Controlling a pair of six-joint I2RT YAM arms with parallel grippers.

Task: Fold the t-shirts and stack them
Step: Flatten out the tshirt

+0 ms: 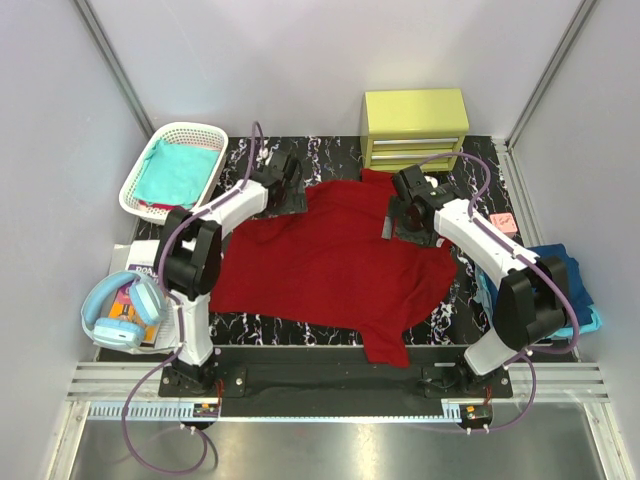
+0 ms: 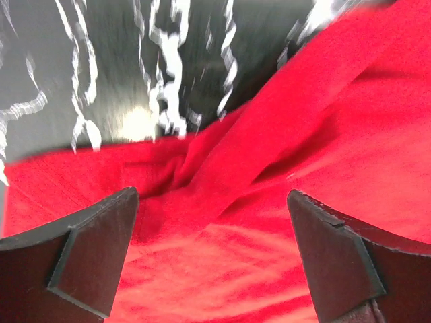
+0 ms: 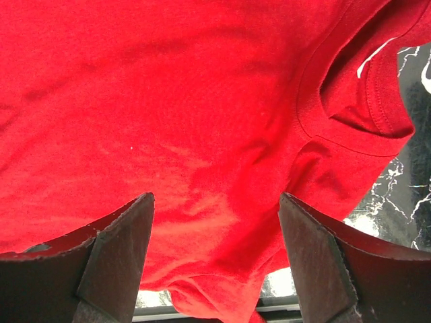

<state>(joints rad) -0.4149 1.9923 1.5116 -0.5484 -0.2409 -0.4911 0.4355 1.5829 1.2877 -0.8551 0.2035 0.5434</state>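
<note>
The red shirt (image 1: 330, 260) is spread out, lightly wrinkled, on the counter (image 1: 340, 158), collar toward the right. A teal shirt (image 1: 178, 172) is heaped in the basket (image 1: 185, 129). A navy shirt (image 1: 558, 268) is piled in a light-blue basket (image 1: 590, 322) at the right edge.

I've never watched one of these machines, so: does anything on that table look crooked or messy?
The dark red cloth t-shirt lies askew on the black marbled table, unfolded: one part reaches past the near edge, and the cloth bunches in front of the left pincer.
</note>
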